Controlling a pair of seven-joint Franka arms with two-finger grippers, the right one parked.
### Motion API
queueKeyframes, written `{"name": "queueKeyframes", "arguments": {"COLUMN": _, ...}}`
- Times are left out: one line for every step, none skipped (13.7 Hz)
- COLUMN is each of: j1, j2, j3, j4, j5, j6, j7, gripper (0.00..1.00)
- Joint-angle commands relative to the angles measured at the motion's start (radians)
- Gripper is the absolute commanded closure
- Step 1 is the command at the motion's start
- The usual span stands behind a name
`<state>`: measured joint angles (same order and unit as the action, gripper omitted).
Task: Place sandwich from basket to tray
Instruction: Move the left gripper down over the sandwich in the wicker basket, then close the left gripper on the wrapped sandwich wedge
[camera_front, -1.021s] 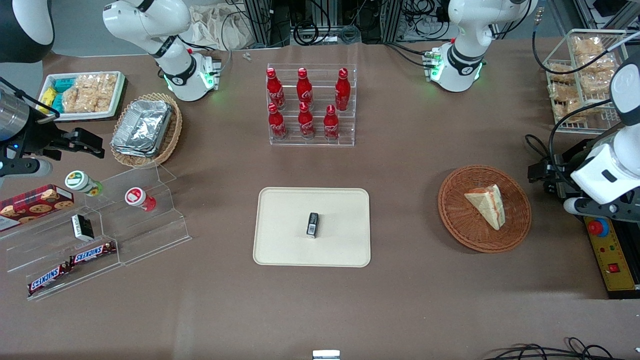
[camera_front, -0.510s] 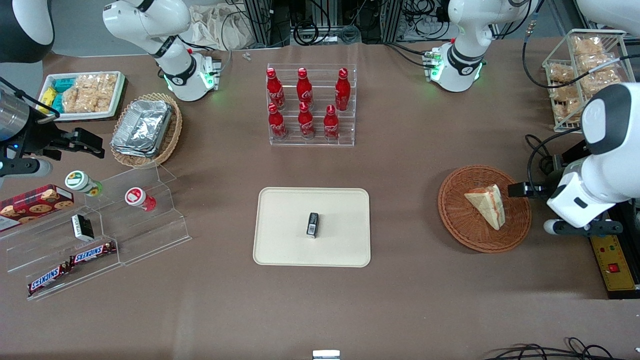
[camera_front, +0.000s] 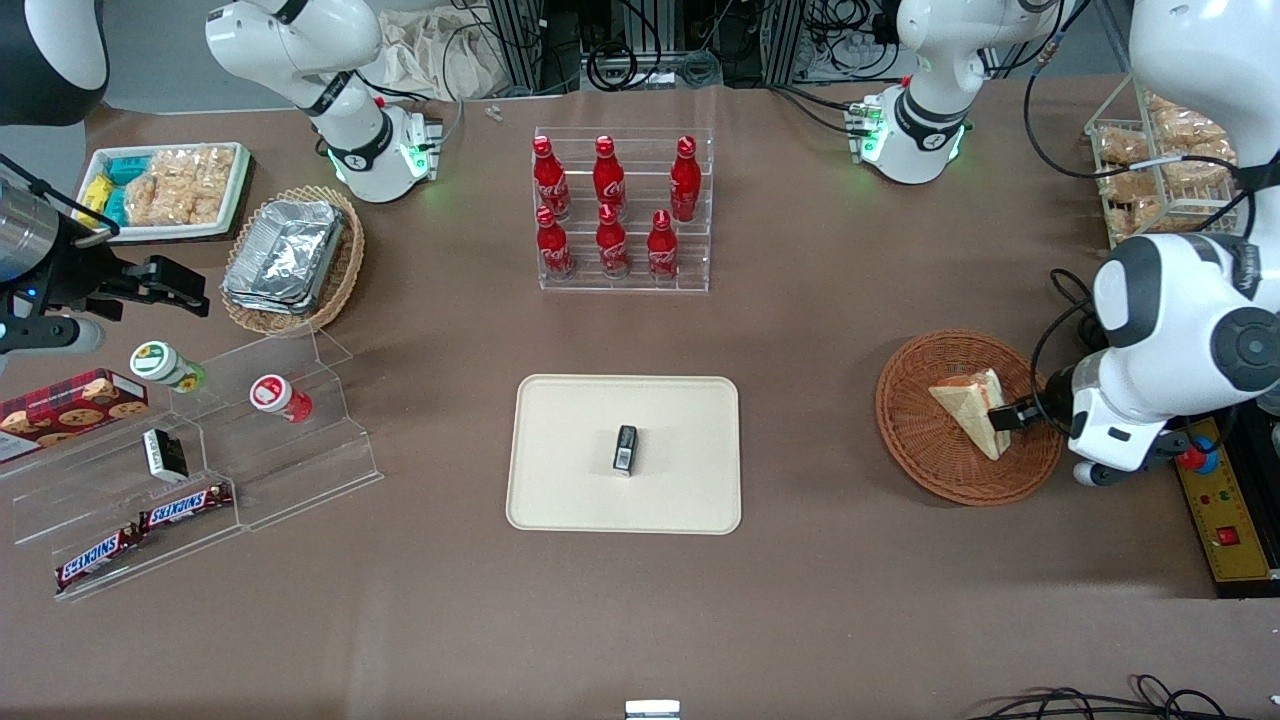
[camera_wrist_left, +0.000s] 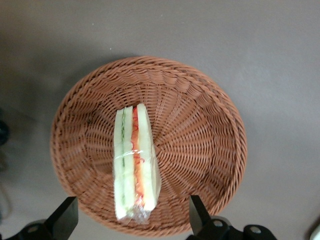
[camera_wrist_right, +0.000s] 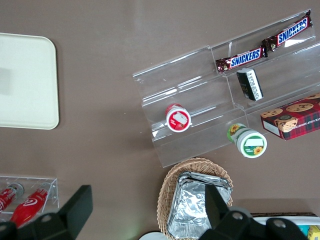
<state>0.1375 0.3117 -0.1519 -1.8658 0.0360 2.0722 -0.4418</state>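
sandwich (camera_wrist_left: 134, 162) in basket (camera_wrist_left: 210, 135), tool (camera_wrist_left: 132, 220) spread above

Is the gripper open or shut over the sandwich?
Open. The gripper hangs above the sandwich in the basket, its fingers spread wide, touching nothing.

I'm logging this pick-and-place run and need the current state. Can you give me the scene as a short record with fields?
sandwich: pale triangular wedge with red and green filling, lying in the basket
basket: round reddish-brown wicker basket, toward the working arm's end
tray: flat cream rectangular tray, holding a small black packet
gripper: left gripper, open, above the sandwich, not gripping it
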Motion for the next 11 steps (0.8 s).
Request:
{"name": "queueKeyframes", "arguments": {"j1": 0.002, "j2": -0.043, "j3": -0.003, "j4": -0.130, "j5": -0.004, "j6": 0.115, "j7": -0.084, "gripper": 0.00}}
{"name": "queueKeyframes", "arguments": {"j1": 0.002, "j2": -0.054, "j3": -0.003, "j4": -0.166, "j5": -0.002, "j6": 0.149, "j7": -0.092, "gripper": 0.00}}
{"name": "queueKeyframes", "arguments": {"j1": 0.004, "j2": -0.060, "j3": -0.003, "j4": -0.203, "j5": -0.001, "j6": 0.179, "j7": -0.092, "gripper": 0.00}}
{"name": "queueKeyframes", "arguments": {"j1": 0.005, "j2": -0.062, "j3": -0.002, "j4": -0.237, "j5": -0.001, "j6": 0.215, "j7": -0.094, "gripper": 0.00}}
{"name": "queueKeyframes", "arguments": {"j1": 0.005, "j2": -0.057, "j3": -0.002, "j4": -0.269, "j5": -0.001, "j6": 0.262, "j7": -0.095, "gripper": 0.00}}
{"name": "queueKeyframes", "arguments": {"j1": 0.011, "j2": -0.054, "j3": -0.002, "j4": -0.304, "j5": -0.001, "j6": 0.311, "j7": -0.095, "gripper": 0.00}}
{"name": "queueKeyframes", "arguments": {"j1": 0.034, "j2": -0.051, "j3": -0.002, "j4": -0.326, "j5": -0.001, "j6": 0.343, "j7": -0.095, "gripper": 0.00}}
{"name": "queueKeyframes", "arguments": {"j1": 0.046, "j2": -0.039, "j3": -0.002, "j4": -0.331, "j5": -0.001, "j6": 0.353, "j7": -0.095, "gripper": 0.00}}
{"name": "queueKeyframes", "arguments": {"j1": 0.048, "j2": -0.025, "j3": -0.002, "j4": -0.328, "j5": -0.002, "j6": 0.355, "j7": -0.097, "gripper": 0.00}}
{"name": "queueKeyframes", "arguments": {"j1": 0.048, "j2": -0.016, "j3": -0.002, "j4": -0.323, "j5": -0.004, "j6": 0.356, "j7": -0.097, "gripper": 0.02}}
{"name": "queueKeyframes", "arguments": {"j1": 0.047, "j2": -0.010, "j3": -0.002, "j4": -0.317, "j5": -0.008, "j6": 0.358, "j7": -0.118, "gripper": 0.32}}
